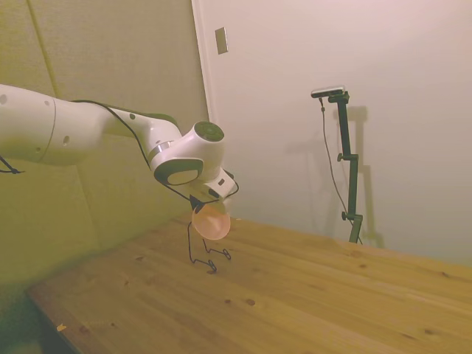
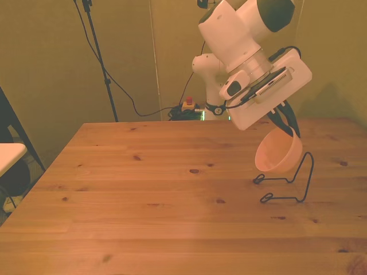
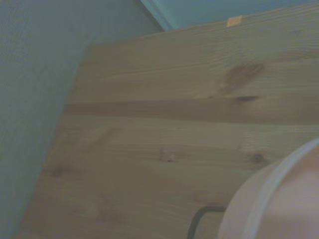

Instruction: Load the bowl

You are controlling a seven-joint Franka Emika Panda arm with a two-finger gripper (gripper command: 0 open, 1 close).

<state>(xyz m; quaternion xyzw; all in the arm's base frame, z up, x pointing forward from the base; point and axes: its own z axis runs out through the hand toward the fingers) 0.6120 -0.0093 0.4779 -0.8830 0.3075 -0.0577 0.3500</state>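
The pale peach-pink bowl hangs tilted on its side above the table, its rim pinched by my gripper, which is shut on it. It sits right over the thin black wire rack at the front view's right; whether bowl and rack touch I cannot tell. In the side view the bowl hangs below the wrist with the rack under it. The wrist view shows part of the bowl's rim and a bit of black wire.
The wooden table stretches wide toward the front view's left. A dark tripod stand with cables rises behind the table's far left corner. The table's edge lies well away from the rack in the wrist view.
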